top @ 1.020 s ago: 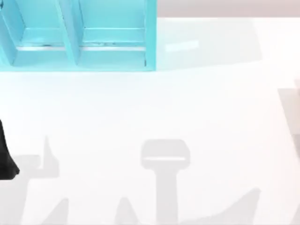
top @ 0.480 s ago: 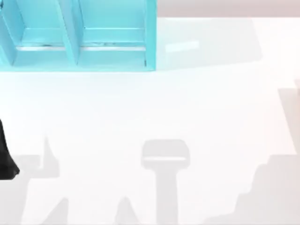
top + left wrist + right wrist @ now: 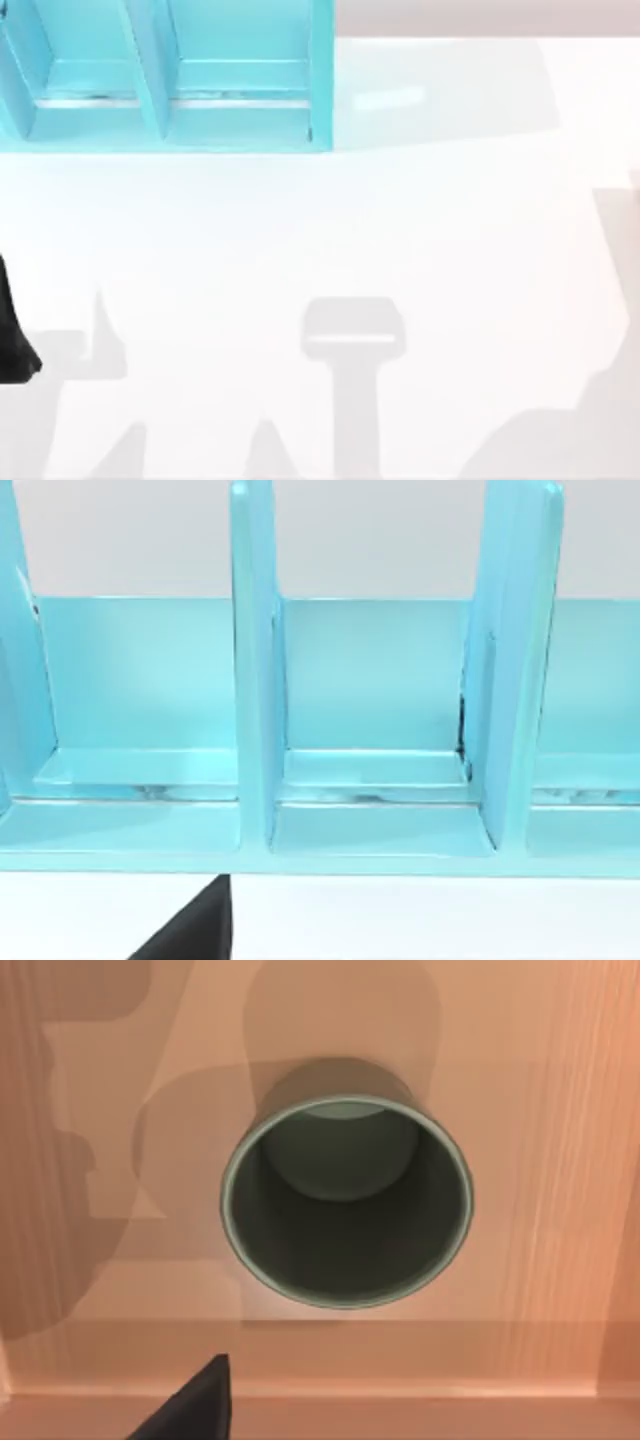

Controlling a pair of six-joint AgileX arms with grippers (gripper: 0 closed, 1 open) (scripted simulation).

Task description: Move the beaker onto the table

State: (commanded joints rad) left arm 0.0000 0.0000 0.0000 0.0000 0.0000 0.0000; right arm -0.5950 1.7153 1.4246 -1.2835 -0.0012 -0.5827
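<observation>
The beaker (image 3: 345,1205) is a dark olive-grey cup. It stands upright on a light wood-coloured surface (image 3: 560,1160), and I look straight down into its round rim. My right gripper hovers above it, and a black tip of that gripper (image 3: 196,1408) juts in beside the cup without touching it. The table (image 3: 450,230) is the wide glossy white surface in the top view. My left arm (image 3: 12,335) is a black shape parked at the table's left edge, and a black tip of its gripper (image 3: 196,928) points toward the shelf.
A turquoise shelf unit (image 3: 170,80) with upright dividers stands at the table's back left, and its open compartments (image 3: 370,810) face my left wrist camera. Grey shadows of the arms lie across the front of the table, one at the lower right corner.
The shadow at the table's lower right has grown and then shifted lower toward the corner. My left arm has stayed in place.
</observation>
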